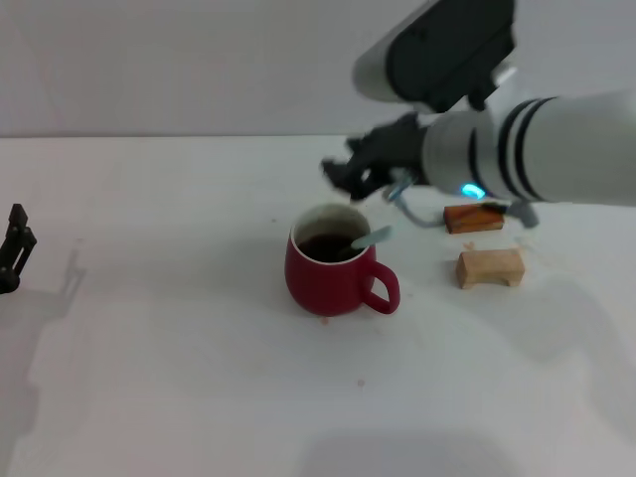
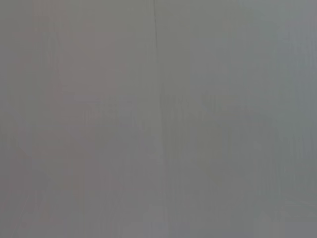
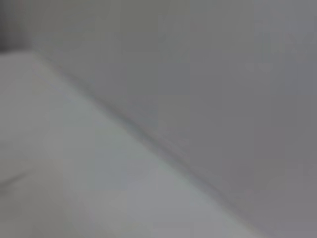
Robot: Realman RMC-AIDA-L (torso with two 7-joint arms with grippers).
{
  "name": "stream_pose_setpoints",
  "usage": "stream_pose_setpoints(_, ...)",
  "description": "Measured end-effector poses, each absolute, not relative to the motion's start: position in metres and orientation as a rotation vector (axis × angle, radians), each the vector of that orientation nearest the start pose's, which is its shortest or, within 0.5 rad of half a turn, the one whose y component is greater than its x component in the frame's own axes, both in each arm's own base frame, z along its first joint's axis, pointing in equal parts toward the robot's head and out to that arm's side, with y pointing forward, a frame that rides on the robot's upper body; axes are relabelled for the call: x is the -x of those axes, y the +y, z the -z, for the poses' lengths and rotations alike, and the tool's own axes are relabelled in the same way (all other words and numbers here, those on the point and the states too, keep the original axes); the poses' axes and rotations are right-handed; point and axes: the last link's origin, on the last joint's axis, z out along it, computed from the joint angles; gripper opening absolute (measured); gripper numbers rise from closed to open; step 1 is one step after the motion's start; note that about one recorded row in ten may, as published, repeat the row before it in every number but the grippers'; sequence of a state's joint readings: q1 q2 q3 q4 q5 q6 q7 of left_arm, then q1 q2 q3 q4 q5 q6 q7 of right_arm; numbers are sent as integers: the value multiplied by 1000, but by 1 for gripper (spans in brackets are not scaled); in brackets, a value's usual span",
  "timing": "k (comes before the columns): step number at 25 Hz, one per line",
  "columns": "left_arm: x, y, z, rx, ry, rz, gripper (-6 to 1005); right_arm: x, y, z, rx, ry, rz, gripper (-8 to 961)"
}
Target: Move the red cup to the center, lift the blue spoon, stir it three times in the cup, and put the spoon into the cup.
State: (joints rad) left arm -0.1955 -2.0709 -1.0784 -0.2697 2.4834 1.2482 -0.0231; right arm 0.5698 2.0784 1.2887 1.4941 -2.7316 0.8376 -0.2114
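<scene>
The red cup (image 1: 333, 268) stands near the middle of the white table in the head view, with its handle turned toward the front right and dark liquid inside. The blue spoon (image 1: 372, 238) rests in the cup, its pale handle leaning out over the right rim. My right gripper (image 1: 348, 174) hovers just behind and above the cup, apart from the spoon, and looks open and empty. My left gripper (image 1: 15, 248) is parked at the table's far left edge. Both wrist views show only blank grey surfaces.
A small orange-brown block (image 1: 474, 218) and a pale wooden block (image 1: 489, 268) lie to the right of the cup, under my right arm. The white table (image 1: 179, 378) stretches to the left and front.
</scene>
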Motion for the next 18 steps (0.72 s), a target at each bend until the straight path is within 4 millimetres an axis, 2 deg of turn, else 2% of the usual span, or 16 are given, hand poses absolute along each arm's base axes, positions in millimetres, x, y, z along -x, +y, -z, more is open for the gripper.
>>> stream_pose_setpoints(5,367,267,-6,1455,-500,589,834,-91,369,35,2160,200,-334,355)
stream_pose_setpoints(7,368,266,-7,1451,-500,589,834,-104,360,25,2043,157,-496,359)
stream_pose_setpoints(8,369,266,-7,1448,-502,587,834,-120,348,18,1935,126,-619,361)
stream_pose_setpoints(9,369,265,-8,1446,-503,585,834,-127,341,12,1869,100,-689,363)
stream_pose_setpoints(11,370,264,-8,1443,-505,582,834,-144,325,5,1764,67,-775,367)
stream_pose_setpoints(12,370,264,-8,1443,-505,582,834,-144,325,5,1764,67,-775,369)
stream_pose_setpoints(13,371,264,-8,1440,-507,583,834,-165,310,0,1671,55,-831,372)
stream_pose_setpoints(14,371,264,-8,1440,-507,583,834,-165,310,0,1671,55,-831,374)
stream_pose_setpoints(15,371,264,-9,1437,-512,586,834,-188,300,-3,1594,93,-854,376)
stream_pose_setpoints(16,372,264,-10,1426,-525,594,834,-202,296,-5,1548,136,-862,378)
stream_pose_setpoints(17,372,264,-10,1426,-525,594,834,-202,296,-5,1548,136,-862,380)
stream_pose_setpoints(18,374,263,-12,1410,-538,599,834,-232,289,-8,1457,251,-856,382)
